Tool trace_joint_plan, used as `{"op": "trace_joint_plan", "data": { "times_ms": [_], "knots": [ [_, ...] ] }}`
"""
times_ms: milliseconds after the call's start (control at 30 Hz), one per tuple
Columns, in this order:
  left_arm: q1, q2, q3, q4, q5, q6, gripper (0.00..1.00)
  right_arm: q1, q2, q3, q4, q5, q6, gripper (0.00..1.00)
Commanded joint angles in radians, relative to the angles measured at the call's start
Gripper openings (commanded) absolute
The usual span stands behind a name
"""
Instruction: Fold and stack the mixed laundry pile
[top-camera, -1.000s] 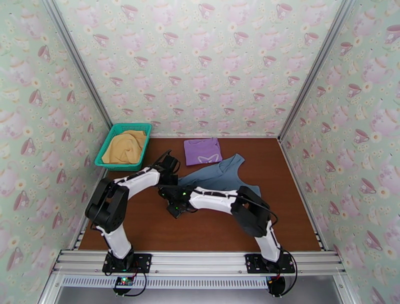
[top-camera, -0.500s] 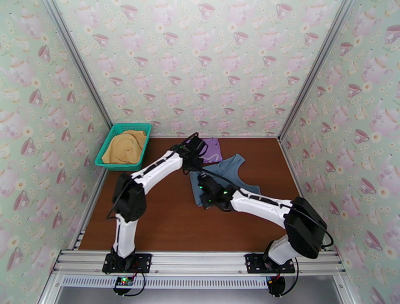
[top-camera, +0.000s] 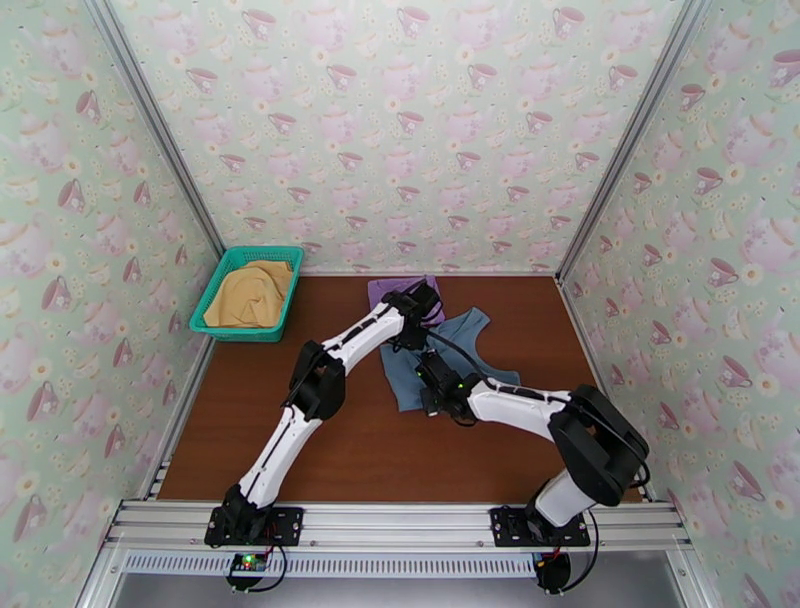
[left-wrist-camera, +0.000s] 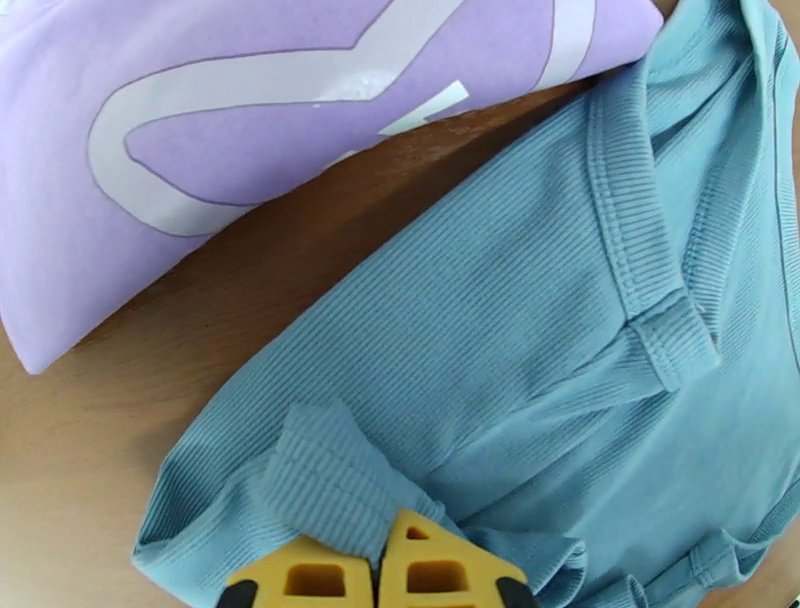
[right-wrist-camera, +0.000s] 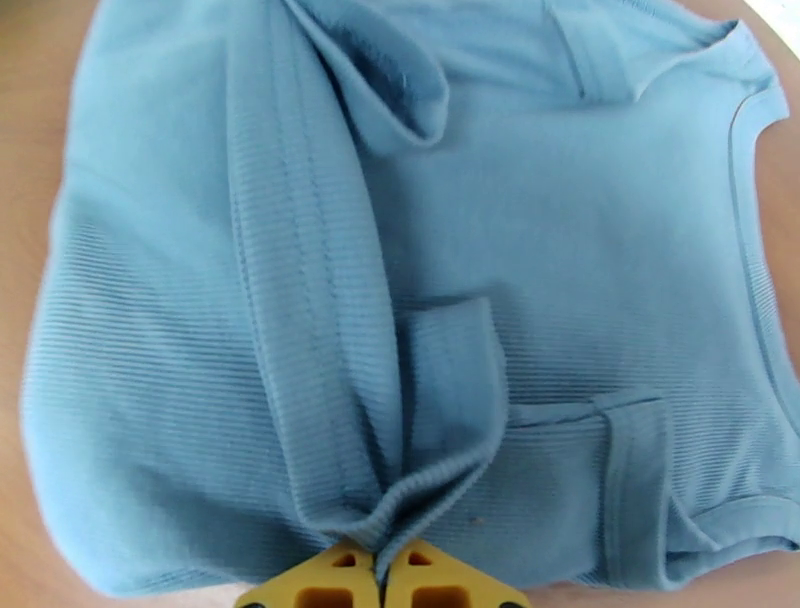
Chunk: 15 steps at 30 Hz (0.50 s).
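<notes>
Lilac shirt (left-wrist-camera: 200, 150), grey-blue ribbed top (right-wrist-camera: 500, 200), prob. mustard cloth (top-camera: 250, 293).

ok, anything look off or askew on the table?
The grey-blue top lies bunched and crooked beside the folded lilac shirt, not stacked on it. The mustard garment sits crumpled in the teal basket.

Both arms extended forward; left tool (left-wrist-camera: 378, 562), right tool (right-wrist-camera: 378, 572) clamped.

Folded shirt (left-wrist-camera: 250, 150) just behind ribbed top (top-camera: 468, 338); third garment (top-camera: 250, 295) in basket (top-camera: 245, 251), far left.
</notes>
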<state>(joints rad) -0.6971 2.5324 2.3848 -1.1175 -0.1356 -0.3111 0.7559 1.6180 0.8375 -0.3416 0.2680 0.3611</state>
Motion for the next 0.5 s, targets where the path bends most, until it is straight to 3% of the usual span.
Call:
{"op": "trace_joint_plan", "data": {
  "times_ms": [0,67,133,200,367,467],
  "knots": [
    [0.003,0.003,0.025,0.071,0.032,0.026,0.43,-0.001,0.013,-0.007,-0.005,0.068,0.048,0.05],
    [0.001,-0.014,0.015,0.111,0.052,0.030,0.59,-0.002,-0.012,-0.011,-0.024,0.106,0.065,0.14],
    [-0.003,-0.053,-0.007,0.173,0.068,0.041,0.69,-0.005,-0.064,-0.020,-0.048,0.156,0.074,0.29],
    [-0.011,-0.109,-0.041,0.242,0.062,0.055,0.81,-0.018,-0.127,-0.024,-0.082,0.193,0.073,0.34],
    [-0.028,-0.294,-0.218,0.378,-0.028,0.074,0.84,-0.077,-0.269,-0.031,-0.142,0.194,0.039,0.39],
    [-0.022,-0.387,-0.347,0.384,-0.080,0.051,0.75,-0.098,-0.305,-0.024,-0.141,0.109,0.008,0.38]
  ]
}}
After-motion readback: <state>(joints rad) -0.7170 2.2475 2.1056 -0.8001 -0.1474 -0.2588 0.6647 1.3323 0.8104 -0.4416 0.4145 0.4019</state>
